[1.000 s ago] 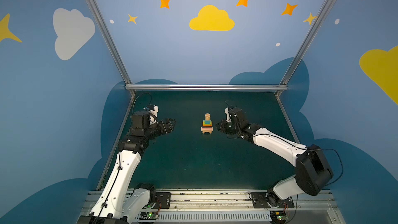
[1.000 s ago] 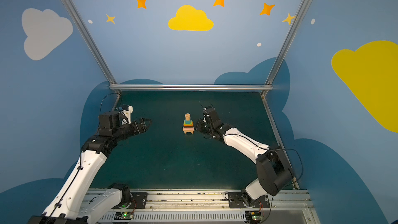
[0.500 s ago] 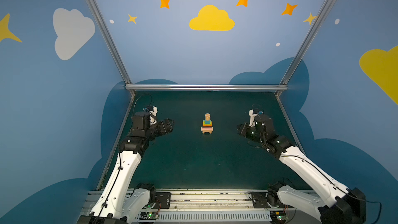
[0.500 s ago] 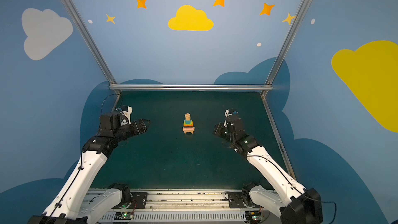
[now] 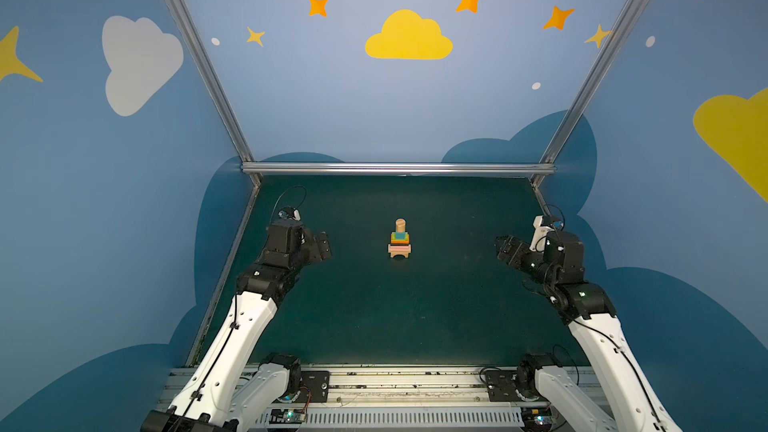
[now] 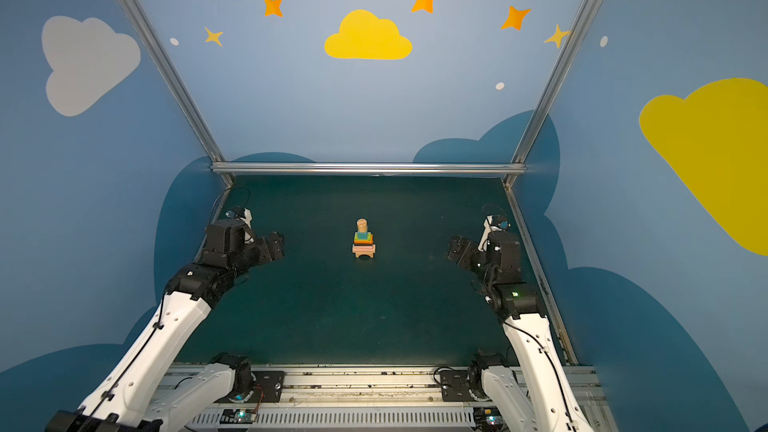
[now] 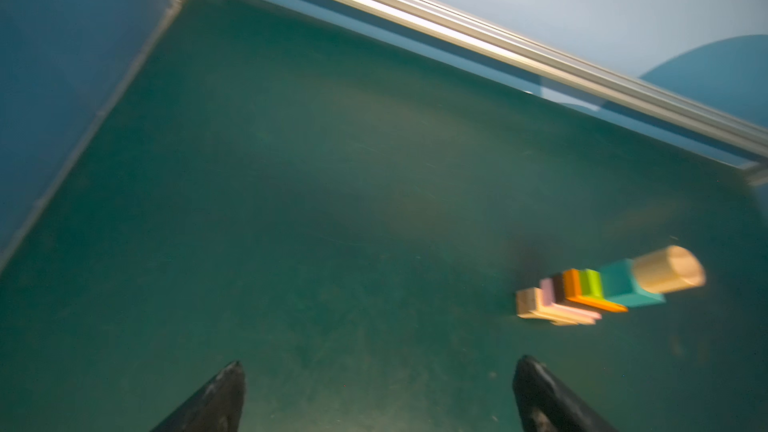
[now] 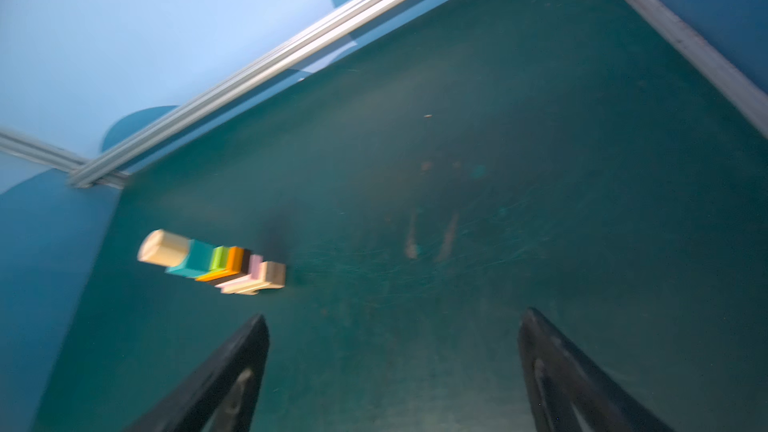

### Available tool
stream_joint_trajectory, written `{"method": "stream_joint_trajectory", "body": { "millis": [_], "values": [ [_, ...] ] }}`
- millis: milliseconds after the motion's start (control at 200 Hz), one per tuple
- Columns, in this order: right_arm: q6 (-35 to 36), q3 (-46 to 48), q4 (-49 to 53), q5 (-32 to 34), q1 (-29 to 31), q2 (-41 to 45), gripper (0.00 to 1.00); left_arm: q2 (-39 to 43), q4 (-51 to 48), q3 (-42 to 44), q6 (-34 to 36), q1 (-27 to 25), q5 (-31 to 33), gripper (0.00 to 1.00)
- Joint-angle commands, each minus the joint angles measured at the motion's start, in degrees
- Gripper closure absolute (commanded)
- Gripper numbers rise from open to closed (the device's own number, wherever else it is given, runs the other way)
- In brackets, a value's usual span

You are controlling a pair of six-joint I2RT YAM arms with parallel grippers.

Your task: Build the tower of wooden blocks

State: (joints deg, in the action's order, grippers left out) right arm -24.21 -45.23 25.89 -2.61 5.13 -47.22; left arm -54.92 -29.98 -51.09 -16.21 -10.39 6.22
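the wood block tower (image 5: 400, 239) stands in the middle of the green table (image 5: 374, 309), far from both arms, and the left gripper (image 7: 380, 365) and right gripper (image 8: 395, 314) are wide open and empty, but a bump from a swinging arm could knock it down.

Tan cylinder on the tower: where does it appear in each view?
In a top view: the tan cylinder, near the centre, crowns the tower.
In a top view: slightly left of centre.
Left wrist view: blurred, touching the teal cube.
Right wrist view: likewise.
Shared landmark: the silver back rail.
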Motion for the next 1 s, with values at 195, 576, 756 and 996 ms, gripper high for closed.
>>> {"method": "stream_joint_trajectory", "body": {
  "millis": [195,576,756,996],
  "values": [
    [10.30,9.40,-15.23,-2.61,-7.13,-5.24,0.06,1.19,6.35,4.49,3.62,-0.15,15.33,0.00],
    [16.65,26.58,-54.49,4.71,-7.57,-16.17,0.06,0.90,43.92,28.62,12.69,3.37,20.59,0.00],
    [17.97,26.29,-66.38,2.85,-7.31,-27.16,0.06,-1.71,55.46,35.64,13.76,5.31,14.78,0.00],
    [20.73,26.13,-76.15,-0.45,-6.50,-36.21,0.06,-10.01,62.58,35.58,16.02,7.61,6.97,0.00]
  ]
}}
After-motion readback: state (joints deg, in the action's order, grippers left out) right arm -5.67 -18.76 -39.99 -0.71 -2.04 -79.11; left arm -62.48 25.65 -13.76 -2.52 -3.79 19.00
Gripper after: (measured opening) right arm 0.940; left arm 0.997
